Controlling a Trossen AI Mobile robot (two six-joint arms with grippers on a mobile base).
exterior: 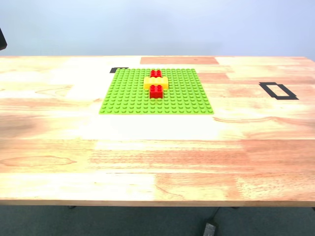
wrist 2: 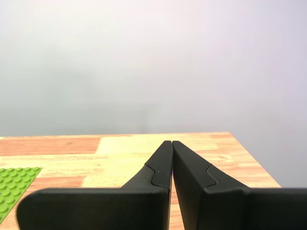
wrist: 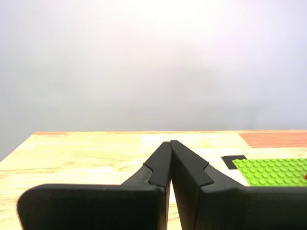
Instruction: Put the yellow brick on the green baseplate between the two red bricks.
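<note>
The green baseplate lies flat at the far middle of the wooden table. On it the yellow brick sits between the two red bricks, one behind it and one in front, all touching in a row. My first gripper is shut and empty, raised above the table, with a corner of the baseplate to one side. My second gripper is shut and empty too, with a corner of the baseplate at the frame's edge. Neither gripper shows in the exterior view.
A black tape rectangle is marked on the table at the exterior view's right. A small black tape mark sits at the baseplate's far corner. A dark object shows at the exterior view's left edge.
</note>
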